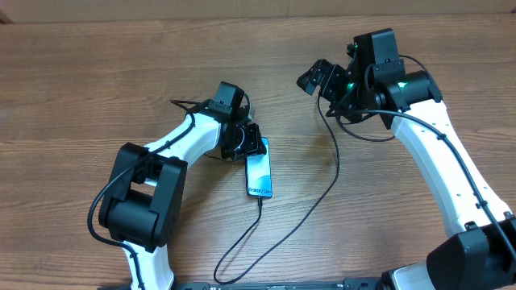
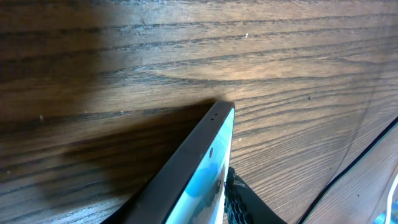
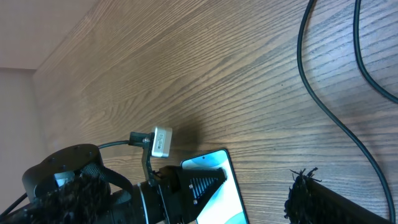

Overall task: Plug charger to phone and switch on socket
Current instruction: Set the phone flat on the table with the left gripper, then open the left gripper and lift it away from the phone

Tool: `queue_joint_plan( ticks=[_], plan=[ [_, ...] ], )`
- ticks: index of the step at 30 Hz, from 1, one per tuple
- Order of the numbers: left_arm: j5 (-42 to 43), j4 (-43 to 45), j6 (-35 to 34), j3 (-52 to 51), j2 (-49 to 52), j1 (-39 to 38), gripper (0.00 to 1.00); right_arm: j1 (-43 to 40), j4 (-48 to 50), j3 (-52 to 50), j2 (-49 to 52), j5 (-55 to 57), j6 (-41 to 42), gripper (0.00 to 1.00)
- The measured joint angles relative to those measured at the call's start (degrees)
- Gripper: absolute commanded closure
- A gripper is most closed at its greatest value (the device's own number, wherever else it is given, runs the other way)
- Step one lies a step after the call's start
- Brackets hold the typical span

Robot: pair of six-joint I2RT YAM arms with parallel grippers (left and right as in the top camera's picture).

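The phone (image 1: 259, 169) lies mid-table with its light-blue screen lit. The charger (image 1: 322, 189), a thin black cable, has its tip in the phone's near short edge (image 1: 260, 200); it loops toward the front edge and back up to the right arm. My left gripper (image 1: 245, 143) is at the phone's far end, part open. In the left wrist view the phone (image 2: 208, 163) slants between the jaws, with one black pad (image 2: 247, 200) against its screen side. My right gripper (image 1: 317, 79) hangs open above the table, holding nothing. The socket is out of view.
In the right wrist view the phone (image 3: 231, 198) and my left gripper's ridged finger (image 3: 202, 183) lie below the open right gripper (image 3: 189, 202). Two cable strands (image 3: 311, 81) cross the wood at the upper right. The table's far edge (image 1: 242, 18) runs along the top.
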Motion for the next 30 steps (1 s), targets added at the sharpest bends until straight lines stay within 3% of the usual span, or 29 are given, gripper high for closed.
queue_joint_plan(
  ticks=[21,26,30],
  plan=[
    [0.2,-0.7,0.0,0.0,0.0,0.0,0.6,0.0,0.0,0.0,0.0,0.0,0.0,0.02],
    [0.2,-0.9,0.0,0.0,0.0,0.0,0.71,0.0,0.0,0.0,0.0,0.0,0.0,0.02],
    [0.2,-1.2,0.0,0.0,0.0,0.0,0.71,0.0,0.0,0.0,0.0,0.0,0.0,0.02]
  ],
)
